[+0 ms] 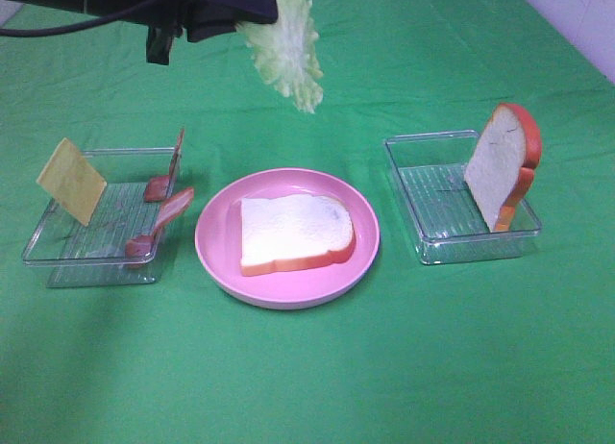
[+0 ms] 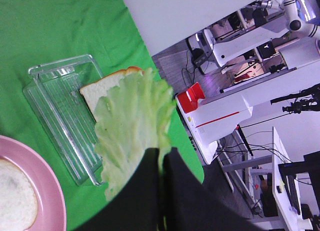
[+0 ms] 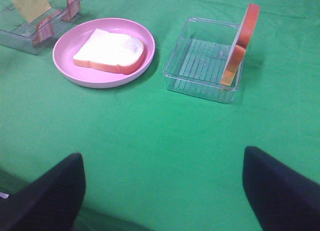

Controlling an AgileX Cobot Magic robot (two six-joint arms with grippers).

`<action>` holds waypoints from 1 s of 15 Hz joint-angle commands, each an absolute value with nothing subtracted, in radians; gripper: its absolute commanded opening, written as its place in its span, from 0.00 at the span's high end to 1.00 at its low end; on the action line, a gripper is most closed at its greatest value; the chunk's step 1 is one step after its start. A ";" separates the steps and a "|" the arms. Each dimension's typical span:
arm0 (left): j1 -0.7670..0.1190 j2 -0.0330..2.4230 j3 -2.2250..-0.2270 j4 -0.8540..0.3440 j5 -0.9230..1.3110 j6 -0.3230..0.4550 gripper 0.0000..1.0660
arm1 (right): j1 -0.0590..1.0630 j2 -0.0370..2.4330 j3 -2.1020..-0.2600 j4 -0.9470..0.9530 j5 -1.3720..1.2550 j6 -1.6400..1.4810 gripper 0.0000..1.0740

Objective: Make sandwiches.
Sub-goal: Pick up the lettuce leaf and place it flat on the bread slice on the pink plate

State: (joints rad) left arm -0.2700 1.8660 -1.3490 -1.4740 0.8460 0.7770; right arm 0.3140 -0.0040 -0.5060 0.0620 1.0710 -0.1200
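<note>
My left gripper (image 1: 261, 6) hangs high over the back of the table, shut on a pale green lettuce leaf (image 1: 286, 50) that dangles below it. Seen from the left wrist, the lettuce (image 2: 131, 126) is pinched between the black fingers (image 2: 145, 191). One white bread slice (image 1: 293, 233) with orange-red crust lies flat on the pink plate (image 1: 288, 288). Another bread slice (image 1: 502, 163) leans upright in the right tray (image 1: 434, 244). A yellow cheese square (image 1: 71, 181) and two bacon strips (image 1: 159, 223) stand in the left tray (image 1: 58, 263). My right gripper (image 3: 165, 191) is open, high over bare cloth.
Green cloth covers the whole table. The two clear plastic trays flank the plate, with cloth between them. In the left wrist view, robot stands and cables show beyond the table's edge (image 2: 165, 71).
</note>
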 commanded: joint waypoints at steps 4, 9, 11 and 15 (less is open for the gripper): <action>-0.362 2.005 -1.358 -1.516 0.816 0.785 1.00 | 0.311 -0.023 -0.504 0.066 1.057 -0.129 0.27; -0.378 2.137 -1.358 -1.452 0.756 0.845 1.00 | 0.311 -0.023 -0.504 0.066 1.057 -0.129 0.27; -0.378 2.146 -1.358 -1.376 0.692 0.853 1.00 | 0.311 -0.023 -0.504 0.066 1.057 -0.129 0.27; -0.378 2.146 -1.358 -1.303 0.633 0.829 1.00 | 0.311 -0.023 -0.504 0.066 1.057 -0.129 0.27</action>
State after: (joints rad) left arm -0.3740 2.1480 -1.3490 -1.2940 0.6330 0.8140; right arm 0.3140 -0.0040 -0.5060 0.0630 1.0710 -0.1200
